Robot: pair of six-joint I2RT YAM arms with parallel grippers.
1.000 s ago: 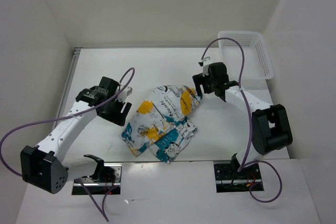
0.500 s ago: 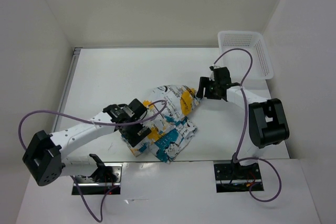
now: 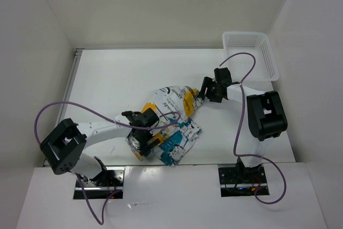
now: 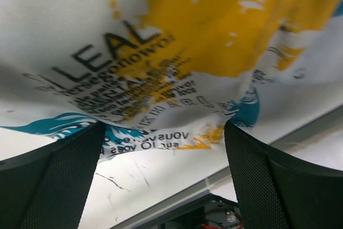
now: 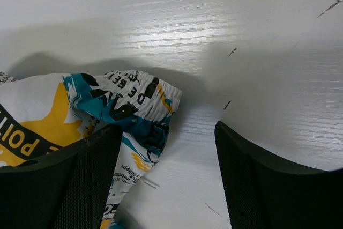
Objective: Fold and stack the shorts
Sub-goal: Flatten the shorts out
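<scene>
Hovering over the shorts (image 3: pixel 167 112), lying crumpled by the middle of the table's (image 3: pixel 107 79) near edge, with the left gripper (image 3: pixel 142 137) wide open at the near-left hem and the right gripper (image 3: pixel 200 95) open, empty, at the far-right waistband corner; likely needing firm edge pinches before spreading flat.

Bright, evenly lit from above. Soft shadow beside shorts (image 5: pixel 48 105), glare on table (image 5: pixel 161 30). Slightly blurred left wrist view.

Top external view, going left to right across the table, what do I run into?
Left arm's elbow, shorts, right gripper, white mesh basket. The left gripper overlaps the shorts, so it's left out.
</scene>
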